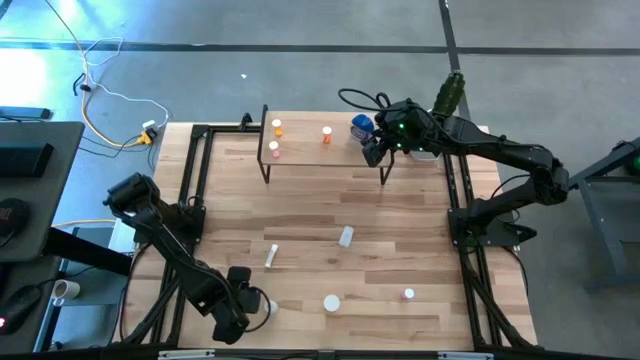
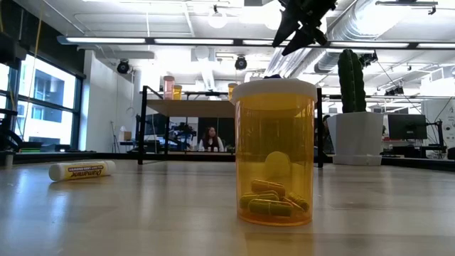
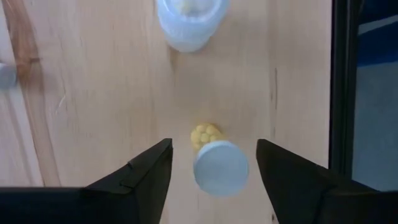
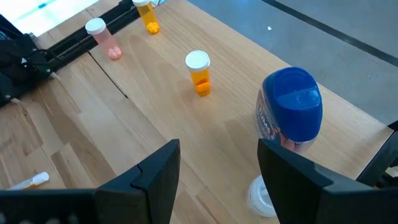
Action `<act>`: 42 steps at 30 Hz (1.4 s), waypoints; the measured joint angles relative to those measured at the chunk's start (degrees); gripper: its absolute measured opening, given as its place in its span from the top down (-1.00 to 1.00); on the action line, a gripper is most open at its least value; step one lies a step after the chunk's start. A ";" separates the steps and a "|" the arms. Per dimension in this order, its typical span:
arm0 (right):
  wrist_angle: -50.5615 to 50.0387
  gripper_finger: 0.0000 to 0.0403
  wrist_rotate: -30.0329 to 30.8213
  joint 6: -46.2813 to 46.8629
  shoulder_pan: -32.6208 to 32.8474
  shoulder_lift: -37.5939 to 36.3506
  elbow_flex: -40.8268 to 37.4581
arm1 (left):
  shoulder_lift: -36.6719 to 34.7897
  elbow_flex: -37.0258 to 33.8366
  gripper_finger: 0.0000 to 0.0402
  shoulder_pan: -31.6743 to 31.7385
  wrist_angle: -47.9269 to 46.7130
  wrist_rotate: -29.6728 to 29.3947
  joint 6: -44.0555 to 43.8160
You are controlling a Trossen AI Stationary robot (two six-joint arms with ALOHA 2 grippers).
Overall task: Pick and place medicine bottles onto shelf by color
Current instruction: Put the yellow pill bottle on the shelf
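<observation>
two end effectors gape: the left end effector [image 3: 213, 163] straddles a white-capped vial [image 3: 220, 167] at the bench's [image 1: 300, 210] near edge, the right end effector [image 4: 219, 163] hangs over the shelf [image 4: 155, 118] beside the blue bottle [image 4: 291, 107].

The bench [image 1: 330, 210] is pale wood planking inside a black frame. On the light-wood shelf [image 4: 236, 118] stand a blue-lidded bottle [image 4: 290, 109], an orange vial with a white cap [image 4: 199, 73], a pink one [image 4: 102, 37] and a yellow-orange one [image 4: 148, 14]. In the low view a translucent amber bottle [image 2: 274, 153] shows yellow capsules under a white cap; beside it lies a white tube with dark lettering on a yellow label [image 2: 82, 170].
</observation>
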 joint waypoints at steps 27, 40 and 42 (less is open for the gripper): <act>-0.09 -0.02 0.00 -0.02 -0.02 0.00 0.00 | -0.41 2.60 0.42 3.21 -0.60 5.51 0.18; -0.96 -0.02 0.00 -1.75 -0.02 0.00 0.00 | -0.41 15.07 0.42 12.13 -19.12 4.89 9.41; -0.92 -0.02 0.00 -2.20 -0.02 -0.02 0.00 | -0.41 17.05 0.42 14.07 -20.71 4.71 11.89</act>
